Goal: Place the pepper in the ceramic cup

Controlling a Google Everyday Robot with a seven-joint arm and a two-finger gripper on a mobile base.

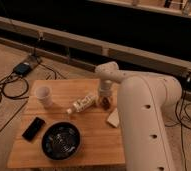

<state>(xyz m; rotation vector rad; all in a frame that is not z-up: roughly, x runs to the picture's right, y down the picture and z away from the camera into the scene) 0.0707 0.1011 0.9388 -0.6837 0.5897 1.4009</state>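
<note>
The pepper point(105, 103) is a small reddish-brown piece on the wooden table point(64, 130), just right of the white bottle. My gripper point(105, 96) comes down from the white arm and sits directly over the pepper, at its top. The ceramic cup point(43, 96) is whitish and stands upright at the table's left, well apart from the gripper.
A white labelled bottle point(83, 104) lies on its side mid-table. A wide black bowl point(61, 140) sits at the front, a black phone point(33, 128) at front left, a pale beige block point(113, 118) beside my arm. Cables lie on the floor to the left.
</note>
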